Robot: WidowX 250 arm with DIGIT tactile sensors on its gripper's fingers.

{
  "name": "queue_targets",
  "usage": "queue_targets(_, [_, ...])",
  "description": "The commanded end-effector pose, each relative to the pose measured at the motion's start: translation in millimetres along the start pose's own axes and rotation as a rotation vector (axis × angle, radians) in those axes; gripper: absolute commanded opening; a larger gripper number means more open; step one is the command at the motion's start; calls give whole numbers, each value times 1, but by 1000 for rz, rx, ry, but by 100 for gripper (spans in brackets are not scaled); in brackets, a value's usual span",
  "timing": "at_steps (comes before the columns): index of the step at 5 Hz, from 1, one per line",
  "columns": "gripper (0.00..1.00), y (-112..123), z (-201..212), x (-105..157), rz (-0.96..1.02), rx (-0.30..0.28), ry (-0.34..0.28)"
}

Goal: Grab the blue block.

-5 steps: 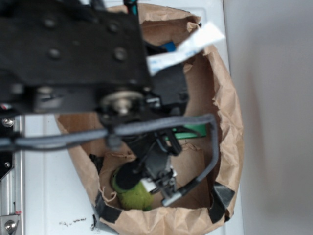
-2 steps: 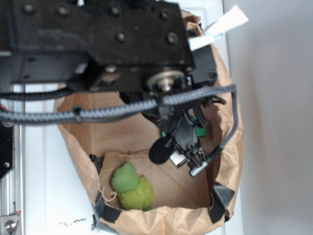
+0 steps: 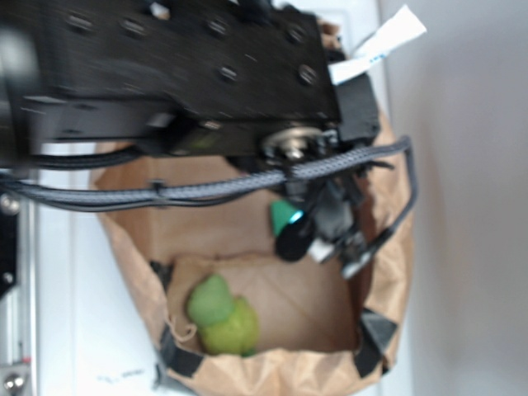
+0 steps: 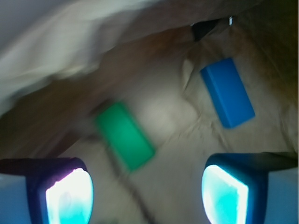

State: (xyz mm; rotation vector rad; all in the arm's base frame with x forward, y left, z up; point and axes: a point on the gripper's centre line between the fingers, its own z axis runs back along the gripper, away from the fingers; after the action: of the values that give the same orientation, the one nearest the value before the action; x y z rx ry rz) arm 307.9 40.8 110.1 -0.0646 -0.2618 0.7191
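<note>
White tabletop point(image 3: 74, 330) under a crumpled brown paper bag point(image 3: 388, 272), open at the top with its sides standing up, black tape at its near corners; plain grey wall point(image 3: 470, 198) to the right. Black robot arm point(image 3: 165, 74) filling the upper part of the exterior view, braided cable point(image 3: 206, 191) slung across the bag.

Inside the bag, near its lower left corner in the exterior view: a green plush toy point(image 3: 221, 318), lying well apart from the gripper point(image 3: 318, 235). A sliver of green showing just beside the gripper at the bag's right side.

From the wrist view, left to right: green block point(image 4: 125, 136), blurred, on the bag's paper floor, above and between the two fingertips; then the blue block point(image 4: 227, 92), lying flat toward the bag's upper right, next to a paper crease. Long axis of the blue block diagonal, running from upper left to lower right, lower end pointing toward the right fingertip. Blocks near each other, not touching.

Gripper point(image 4: 147, 191) spread wide, both fingertips at the bottom edge of the wrist view, nothing between them, clear of both blocks.
</note>
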Motion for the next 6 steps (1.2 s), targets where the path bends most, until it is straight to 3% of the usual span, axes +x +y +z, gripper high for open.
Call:
queue_targets(1, [100,27,-29,52,38,106,-147])
queue_targets(2, [100,42,-20,51,11,122,-116])
queue_targets(3, [100,50,-5,44,-19,98,-78])
queue_targets(4, [100,51,3,49,-5,87,-82])
queue_targets(6, [100,75,-13,72,17,190,-141])
